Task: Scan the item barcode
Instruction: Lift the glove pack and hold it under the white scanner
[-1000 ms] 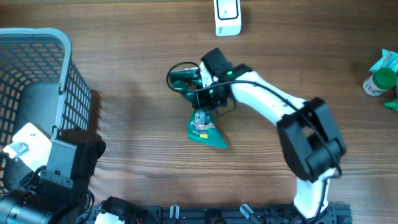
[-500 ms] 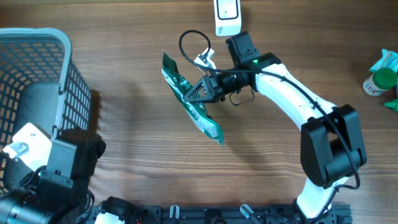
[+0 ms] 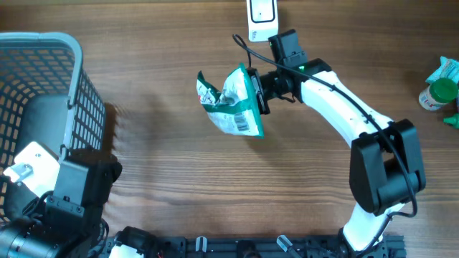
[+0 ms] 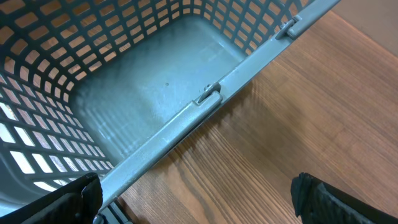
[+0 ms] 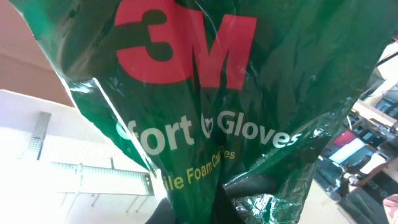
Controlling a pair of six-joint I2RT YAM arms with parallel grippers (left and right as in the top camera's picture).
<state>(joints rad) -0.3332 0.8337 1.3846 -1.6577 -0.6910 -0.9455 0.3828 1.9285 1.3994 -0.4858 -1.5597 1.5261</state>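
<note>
Green pack (image 3: 233,107), flat a second ago, now hangs lifted, pinched in my right gripper (image 3: 252,92), barcode (image 3: 246,127) facing up near the top-centre scanner (image 3: 262,20); I judge presenting comes next.

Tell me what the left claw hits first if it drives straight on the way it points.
Probably the basket rim; the open left claw points at it. Depth is unclear.

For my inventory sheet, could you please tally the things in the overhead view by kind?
Basket: 1
White scanner: 1
Packets: 2, glove packet and teal packet
Green-capped bottle: 1
Total: 5, leaving out a cut-off green scrap at the right edge.
</note>
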